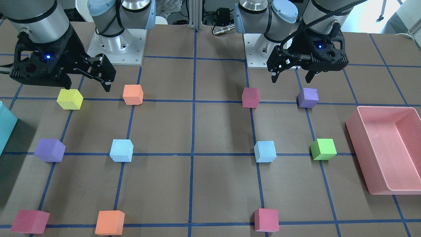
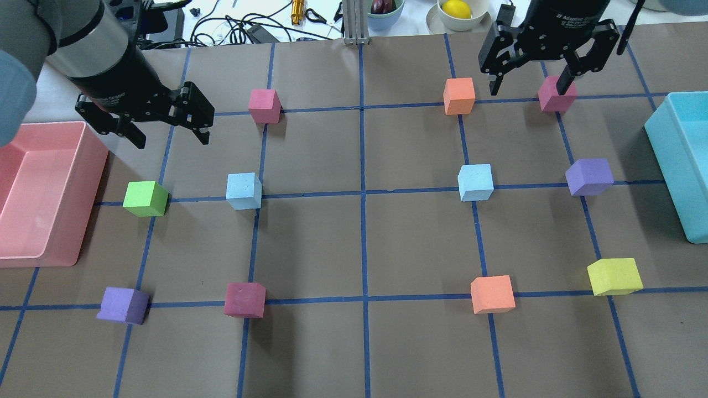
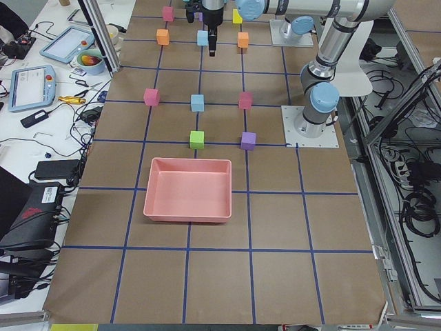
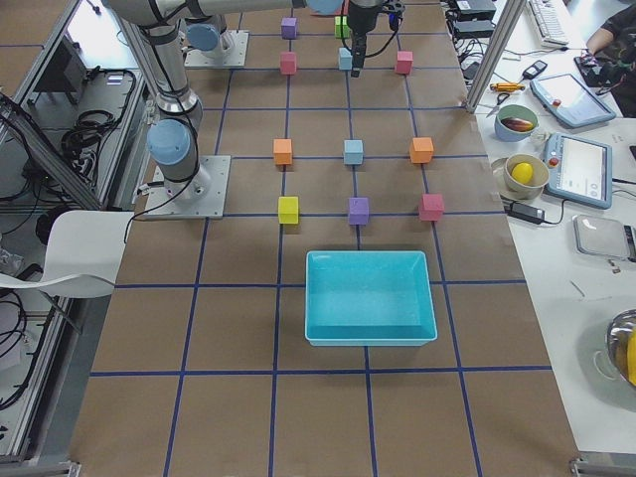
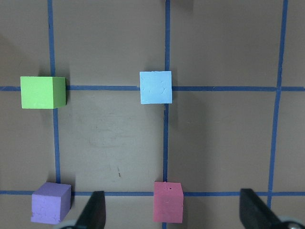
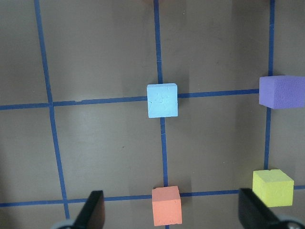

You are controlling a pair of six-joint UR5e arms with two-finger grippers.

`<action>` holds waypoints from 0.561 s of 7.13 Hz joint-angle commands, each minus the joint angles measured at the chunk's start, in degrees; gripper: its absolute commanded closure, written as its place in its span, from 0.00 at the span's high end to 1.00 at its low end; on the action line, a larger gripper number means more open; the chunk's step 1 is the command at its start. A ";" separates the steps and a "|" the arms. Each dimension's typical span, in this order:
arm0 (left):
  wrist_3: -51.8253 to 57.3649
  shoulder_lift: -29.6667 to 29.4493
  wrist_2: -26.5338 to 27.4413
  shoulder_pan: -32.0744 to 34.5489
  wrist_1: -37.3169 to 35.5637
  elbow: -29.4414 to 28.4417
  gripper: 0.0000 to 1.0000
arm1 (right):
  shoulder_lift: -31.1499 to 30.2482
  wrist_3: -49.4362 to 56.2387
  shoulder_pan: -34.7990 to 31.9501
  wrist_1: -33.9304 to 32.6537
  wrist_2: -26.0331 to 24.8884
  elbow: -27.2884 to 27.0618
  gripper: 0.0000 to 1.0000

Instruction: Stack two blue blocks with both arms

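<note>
Above the brown table [image 2: 310, 249], black left gripper [image 2: 171, 138] and right gripper [image 2: 526, 91] hover spread, empty; pale sky-blue foam cubes [image 2: 244, 190] [image 2: 475, 182], at their five and seven o'clock, could be nudged by off-centre descents.

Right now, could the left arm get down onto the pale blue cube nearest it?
Probably yes. The left end effector hangs open close by, and the blue block stands alone, well apart from the green cube, so nothing seems to block a descent.

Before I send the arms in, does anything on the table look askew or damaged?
Nothing serious. Both blue blocks sit upright on grid crossings, apart from neighbours. The yellow cube and the purple cubes sit square to the grid lines. The left pincer and right pincer hang open, empty.
</note>
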State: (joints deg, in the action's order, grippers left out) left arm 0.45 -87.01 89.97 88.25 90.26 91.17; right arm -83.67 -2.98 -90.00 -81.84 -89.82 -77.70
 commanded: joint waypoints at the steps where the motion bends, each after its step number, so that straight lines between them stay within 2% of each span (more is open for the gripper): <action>1: -0.01 -0.18 -0.32 0.08 0.00 -0.29 1.00 | 0.00 -0.10 0.00 0.01 0.00 0.00 1.00; 4: -0.01 -0.09 -0.15 -0.01 0.00 -0.28 1.00 | 0.00 -0.01 0.00 0.10 0.08 0.00 1.00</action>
State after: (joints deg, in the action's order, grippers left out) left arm 0.36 -87.02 89.78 88.32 90.26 91.03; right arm -83.67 -3.02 -90.00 -81.81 -89.75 -77.70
